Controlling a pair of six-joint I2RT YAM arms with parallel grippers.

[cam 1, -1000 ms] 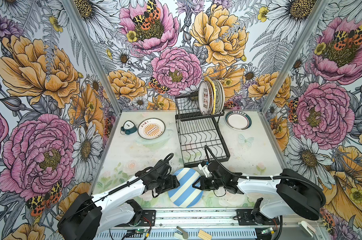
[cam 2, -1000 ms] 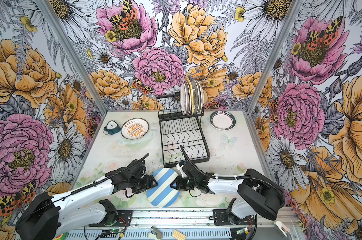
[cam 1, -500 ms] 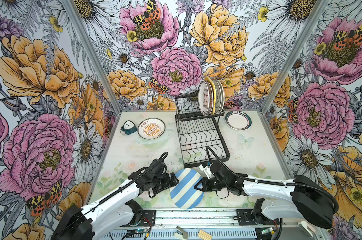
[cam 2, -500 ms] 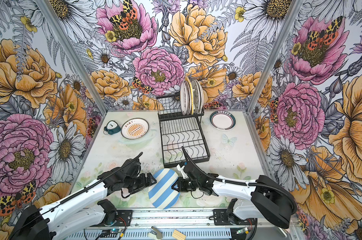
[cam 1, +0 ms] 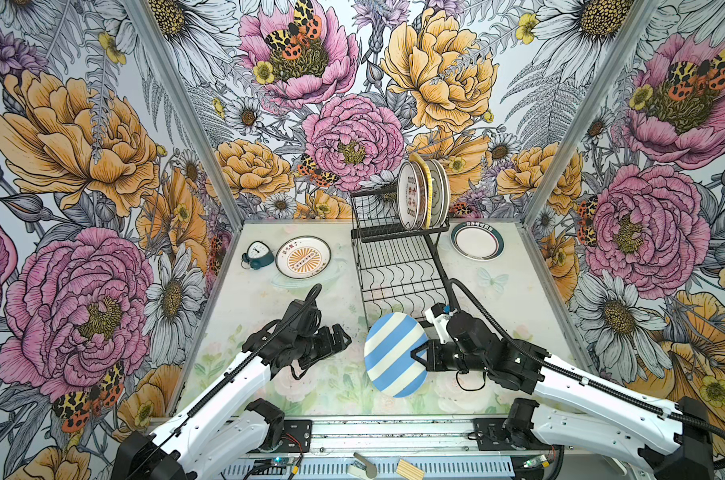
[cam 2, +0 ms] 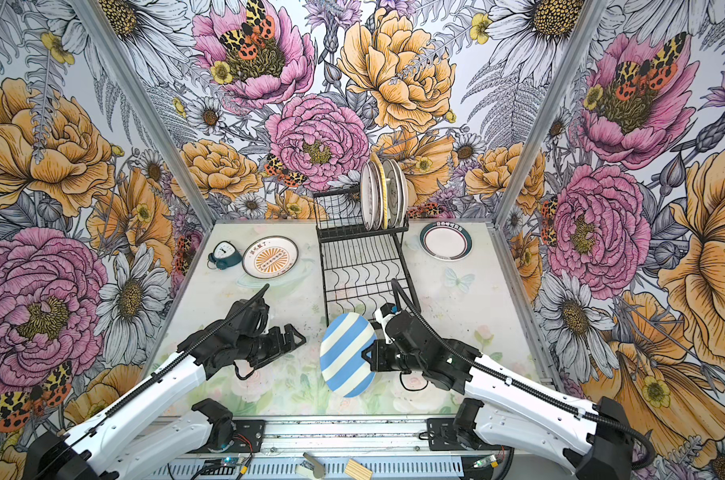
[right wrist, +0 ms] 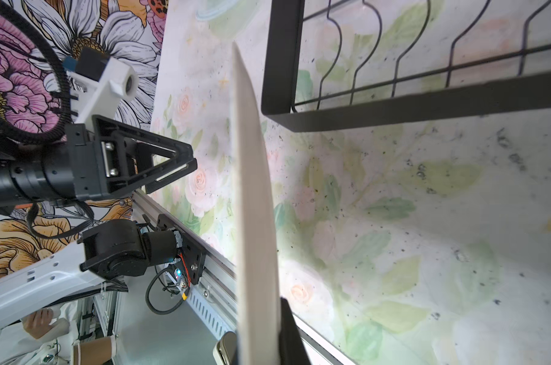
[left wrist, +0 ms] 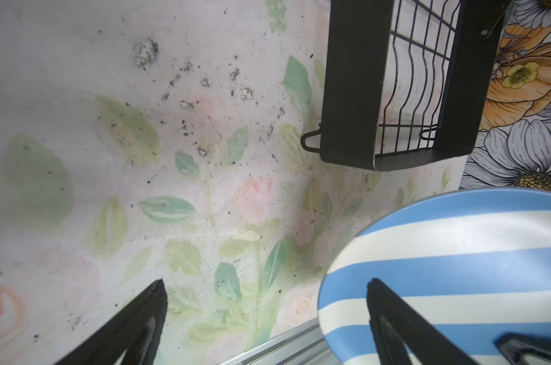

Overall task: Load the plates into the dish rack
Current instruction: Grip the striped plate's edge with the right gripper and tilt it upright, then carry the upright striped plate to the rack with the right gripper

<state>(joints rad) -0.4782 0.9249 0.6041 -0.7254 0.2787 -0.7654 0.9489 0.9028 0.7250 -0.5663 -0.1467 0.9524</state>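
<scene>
The right gripper pinches the striped plate by its rim, holding it on edge so it can slot into the rack just beyond. The left gripper, spread wide, hangs clear beside it.

Sunburst plate, left of dish rack: dark characters along rim, too small to read. Ringed plate, right of rack: rim characters illegible. Front racked plate: red marks, unreadable.

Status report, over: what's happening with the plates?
Left tool open, empty. Right tool shut on blue-and-white striped round plate, held tilted. Black wire dish rack just beyond, nothing between.
</scene>
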